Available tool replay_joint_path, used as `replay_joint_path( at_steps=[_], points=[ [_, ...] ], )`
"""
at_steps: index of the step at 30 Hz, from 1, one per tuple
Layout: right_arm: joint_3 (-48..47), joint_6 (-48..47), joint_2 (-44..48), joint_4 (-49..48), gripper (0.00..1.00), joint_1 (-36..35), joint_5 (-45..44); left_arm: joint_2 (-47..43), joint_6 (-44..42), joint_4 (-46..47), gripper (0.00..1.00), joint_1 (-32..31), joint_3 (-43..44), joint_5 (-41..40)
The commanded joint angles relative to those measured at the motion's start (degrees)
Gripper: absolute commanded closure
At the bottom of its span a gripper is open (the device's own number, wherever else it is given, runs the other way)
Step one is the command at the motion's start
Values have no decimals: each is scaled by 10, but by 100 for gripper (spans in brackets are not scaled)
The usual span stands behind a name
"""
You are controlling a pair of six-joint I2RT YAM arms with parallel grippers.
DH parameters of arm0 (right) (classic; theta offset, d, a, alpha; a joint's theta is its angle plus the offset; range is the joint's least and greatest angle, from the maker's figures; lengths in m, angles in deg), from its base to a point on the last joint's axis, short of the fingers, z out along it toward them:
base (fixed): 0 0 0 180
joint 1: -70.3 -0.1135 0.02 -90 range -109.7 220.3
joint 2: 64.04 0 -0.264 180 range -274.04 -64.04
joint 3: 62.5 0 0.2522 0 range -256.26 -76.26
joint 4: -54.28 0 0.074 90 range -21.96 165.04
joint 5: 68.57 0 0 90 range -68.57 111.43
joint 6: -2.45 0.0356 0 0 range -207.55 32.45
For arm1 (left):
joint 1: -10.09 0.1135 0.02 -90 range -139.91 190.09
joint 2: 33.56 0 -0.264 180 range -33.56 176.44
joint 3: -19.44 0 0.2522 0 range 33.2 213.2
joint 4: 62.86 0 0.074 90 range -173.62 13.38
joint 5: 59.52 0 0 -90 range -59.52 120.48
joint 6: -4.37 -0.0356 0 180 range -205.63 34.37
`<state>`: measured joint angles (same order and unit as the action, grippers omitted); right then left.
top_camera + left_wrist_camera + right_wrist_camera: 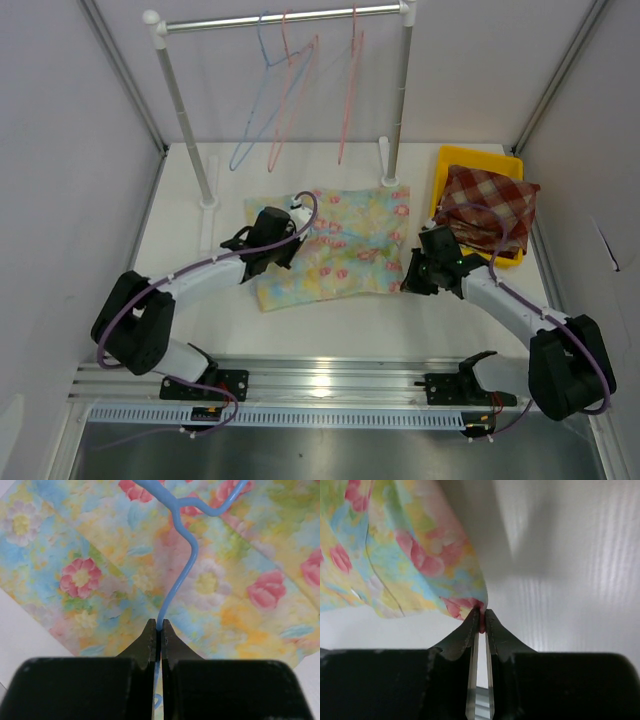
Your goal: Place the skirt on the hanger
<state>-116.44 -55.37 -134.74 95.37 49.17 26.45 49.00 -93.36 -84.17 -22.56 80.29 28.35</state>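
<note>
While the floral skirt (345, 245) is lying spread on the white surface (330, 325) in front of the rack (280, 20), both arms are reaching onto it from the near edge; left fingers (156, 639) are sitting over the skirt's left side, closed tight on the wire of a blue hanger (176, 587); the wire is running up out of the tips and forking above the fabric; can't tell from the wrist view whether the hanger is touching the cloth; right fingers (480, 625) are pinching the skirt's near right corner, closed on a small pink fold of it; that corner is being held up off the surface, with fabric draping away to the left; the rest of the skirt is lying flat and slightly skewed; more wire hangers (347, 100) are hanging from the rack's rail behind; a yellow bin (480, 153) is sitting at the far right, near the skirt's far right corner, with a plaid cloth (490, 205) piled in it and spilling over its right rim.
</note>
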Motion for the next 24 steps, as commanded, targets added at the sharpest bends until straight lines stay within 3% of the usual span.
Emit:
replay_joint_path(
  at_steps=[1, 12, 17, 21, 24],
  points=[
    [16, 21, 14, 20, 88, -37, -44, 19, -5, 52, 100, 8, 33, 13],
    [37, 17, 57, 64, 89, -24, -69, 80, -30, 44, 100, 37, 112, 17],
    [35, 18, 38, 51, 86, -9, -64, 90, -42, 33, 100, 53, 133, 85],
    [19, 14, -1, 36, 76, -12, -76, 87, -37, 39, 100, 51, 119, 117],
    [-2, 14, -8, 43, 56, -19, -101, 77, -34, 42, 100, 43, 100, 108]
  ],
)
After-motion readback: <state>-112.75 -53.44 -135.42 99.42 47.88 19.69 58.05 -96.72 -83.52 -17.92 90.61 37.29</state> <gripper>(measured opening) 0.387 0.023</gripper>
